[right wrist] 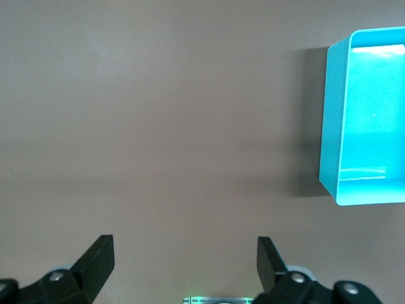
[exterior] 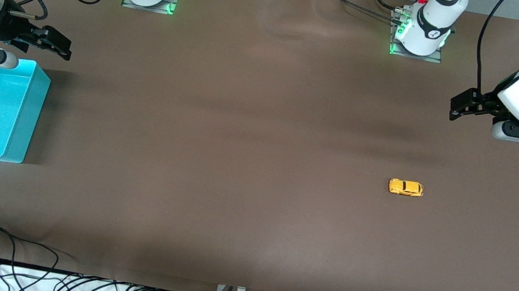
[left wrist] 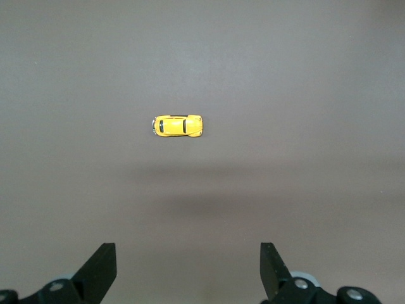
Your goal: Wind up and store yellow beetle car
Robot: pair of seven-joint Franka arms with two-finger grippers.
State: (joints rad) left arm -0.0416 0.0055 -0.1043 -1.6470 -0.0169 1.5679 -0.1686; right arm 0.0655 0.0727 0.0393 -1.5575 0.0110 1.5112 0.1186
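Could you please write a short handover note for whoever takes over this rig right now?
Left gripper: open, holding nothing, raised over the left arm's end of the table.
Right gripper: open, holding nothing, raised beside the turquoise plastic bin.
Small yellow beetle toy car: on the brown table cover, toward the left arm's end, untouched.
Done: nothing.
Left: wind up the car and store it, presumably in the bin.

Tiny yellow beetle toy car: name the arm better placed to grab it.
Left. The tiny yellow beetle toy car lies toward its end, in view ahead of the open left gripper; the right gripper hovers beside the turquoise plastic bin.
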